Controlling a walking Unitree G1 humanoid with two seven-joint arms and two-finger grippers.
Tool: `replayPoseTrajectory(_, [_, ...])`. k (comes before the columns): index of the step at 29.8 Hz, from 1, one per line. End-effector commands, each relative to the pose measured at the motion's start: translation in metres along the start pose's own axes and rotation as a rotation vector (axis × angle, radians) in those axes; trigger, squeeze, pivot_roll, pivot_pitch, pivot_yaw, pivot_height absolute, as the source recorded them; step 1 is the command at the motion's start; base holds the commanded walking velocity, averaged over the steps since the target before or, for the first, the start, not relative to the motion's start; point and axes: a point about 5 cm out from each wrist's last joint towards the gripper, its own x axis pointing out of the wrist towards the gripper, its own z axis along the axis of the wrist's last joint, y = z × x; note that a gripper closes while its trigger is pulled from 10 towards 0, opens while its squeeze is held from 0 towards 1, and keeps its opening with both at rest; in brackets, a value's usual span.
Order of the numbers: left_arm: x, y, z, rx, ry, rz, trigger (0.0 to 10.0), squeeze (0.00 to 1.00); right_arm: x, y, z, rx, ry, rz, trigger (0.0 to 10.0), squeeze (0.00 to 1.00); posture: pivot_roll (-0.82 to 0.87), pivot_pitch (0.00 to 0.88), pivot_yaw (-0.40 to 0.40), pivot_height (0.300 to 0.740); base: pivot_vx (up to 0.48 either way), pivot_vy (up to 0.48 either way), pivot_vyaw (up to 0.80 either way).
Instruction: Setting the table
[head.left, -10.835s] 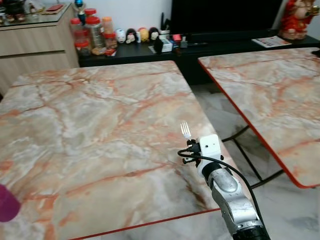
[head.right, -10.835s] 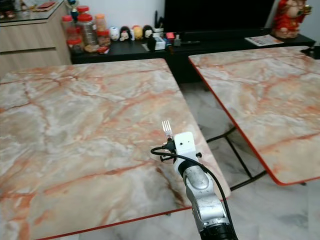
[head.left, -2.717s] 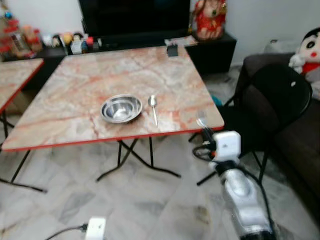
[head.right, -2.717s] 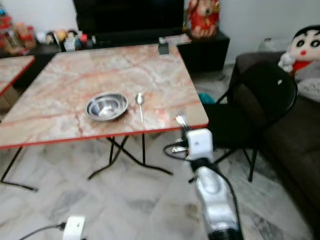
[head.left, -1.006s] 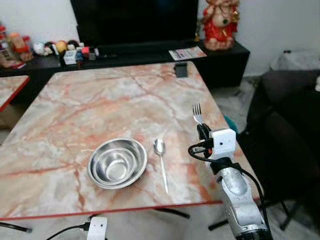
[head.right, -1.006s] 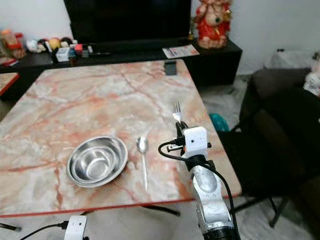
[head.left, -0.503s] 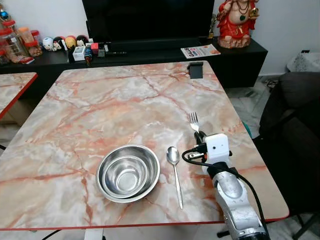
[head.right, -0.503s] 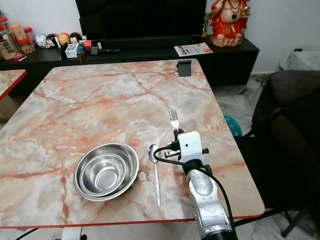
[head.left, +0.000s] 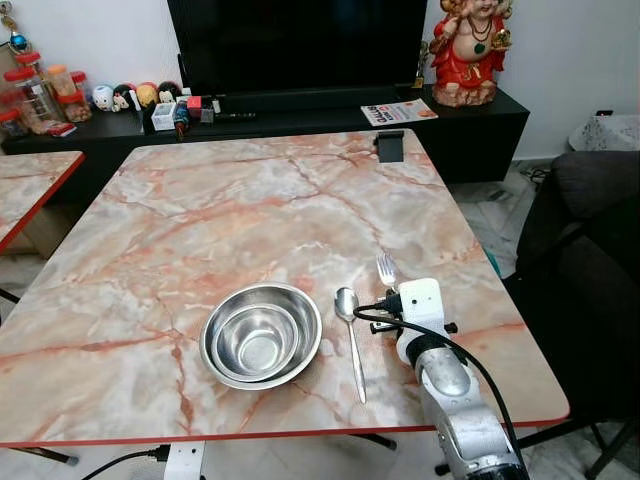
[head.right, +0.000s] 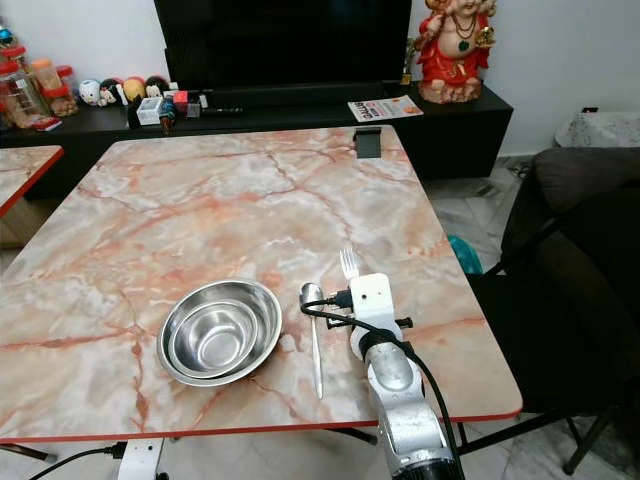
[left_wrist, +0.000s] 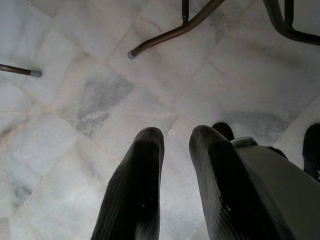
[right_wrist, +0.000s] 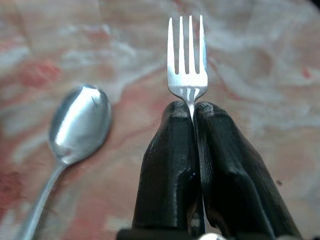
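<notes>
Your right gripper (right_wrist: 192, 112) pinches the fork (right_wrist: 187, 65) by its neck, tines forward, just beside the spoon (head.left: 347, 320) and bowl (head.left: 262, 333) — ready to lay alongside — while your left gripper (left_wrist: 172, 137) hangs slightly parted, holding nothing.

Head stereo pair looking down over table (head.left: 150, 230), wrist cameras close along fingers (right_wrist: 172, 165)

Steel bowl (head.left: 262, 334) on marble table (head.left: 200, 220), spoon (head.left: 349, 338) lying just right, fork (right_wrist: 187, 70) pinched tines-forward beside spoon

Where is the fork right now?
The fork is pinched in the right gripper just over the table, tines forward, right of the spoon beside the bowl.
</notes>
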Motion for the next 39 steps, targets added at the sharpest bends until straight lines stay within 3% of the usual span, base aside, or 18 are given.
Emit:
replayPoseTrajectory(1, [-0.001,0.004,-0.004,0.01,0.025,0.002,10.0,0.0,0.001,0.002,-0.002,0.005,0.027,0.002,10.0,0.0,-0.09,0.0,0.056,0.732,0.0,0.0,0.0])
replayPoseTrajectory(17, [-0.001,0.005,-0.005,0.012,0.032,0.003,10.0,0.0,0.002,0.003,-0.022,0.011,0.192,0.01,10.0,0.0,-0.09,0.0,0.056,0.732,0.0,0.0,0.0])
replayPoseTrajectory(23, [-0.001,0.005,-0.006,0.014,0.038,0.001,10.0,0.0,0.002,-0.001,-0.035,0.057,0.276,0.005,10.0,0.0,-0.08,0.0,0.055,0.732,0.0,0.0,0.0])
replayPoseTrajectory(39, [-0.001,0.004,-0.009,0.015,0.047,-0.002,10.0,0.0,0.001,-0.004,-0.043,0.072,0.339,0.003,10.0,0.0,-0.08,0.0,0.049,0.732,0.0,0.0,0.0])
